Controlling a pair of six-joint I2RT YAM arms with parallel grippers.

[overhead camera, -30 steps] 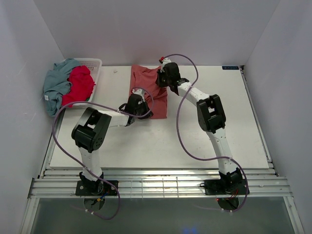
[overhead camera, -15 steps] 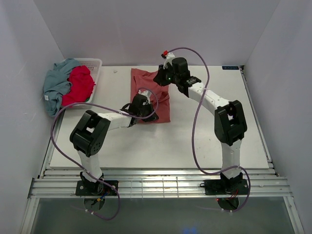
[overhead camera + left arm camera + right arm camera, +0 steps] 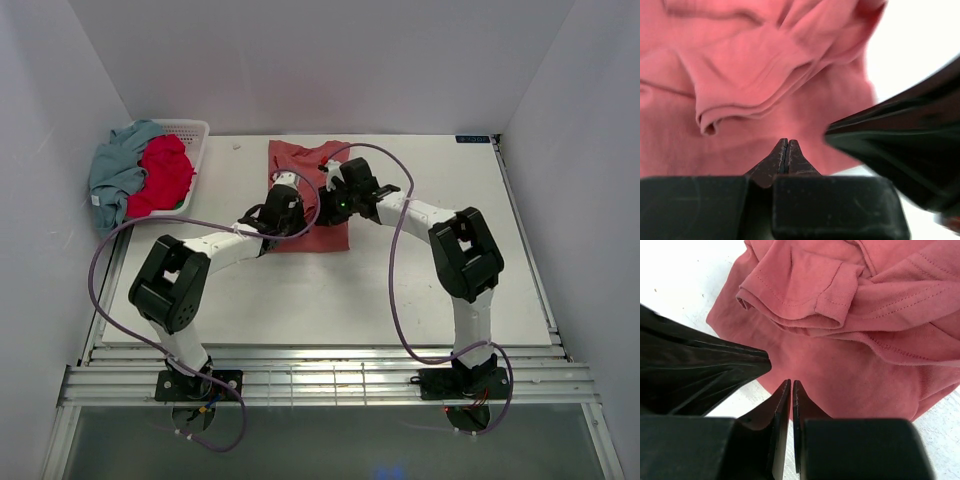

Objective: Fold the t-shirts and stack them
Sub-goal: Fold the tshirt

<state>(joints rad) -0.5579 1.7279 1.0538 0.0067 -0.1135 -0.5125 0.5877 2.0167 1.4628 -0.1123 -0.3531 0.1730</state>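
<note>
1. Jaws first: your left gripper (image 3: pixel 786 143) was fully shut, tips pressed flat together, with nothing visibly pinched between them.
2. Your right gripper (image 3: pixel 791 384) was all but shut, with only a hairline slit between the jaws and no cloth in it.
3. You had both grippers low over the salmon shirt (image 3: pixel 322 238), just beside each other above its middle. Each wrist camera caught the other gripper as a dark wedge at the frame edge, on the right in the left wrist view and on the left in the right wrist view.
4. Couldn't tell whether either set of tips was touching the fabric.
5. Salmon shirt lay on the table (image 3: pixel 450 250), far centre, and looked roughly rectangular from above. It was only partly folded: the wrist views showed a sleeve (image 3: pixel 805 285) and a few loose layers bunched on top of the flat bottom layer.
6. Shirt's near edge sat just past the grippers, with bare table around it.
7. Crimson shirt (image 3: pixel 160 175) sat crumpled in the basket (image 3: pixel 196 130) at the far-left corner.
8. Grey-blue shirt (image 3: pixel 113 175) hung over the basket's left side, touching the crimson one, also unfolded.
9. Both of those were well apart from your grippers.
</note>
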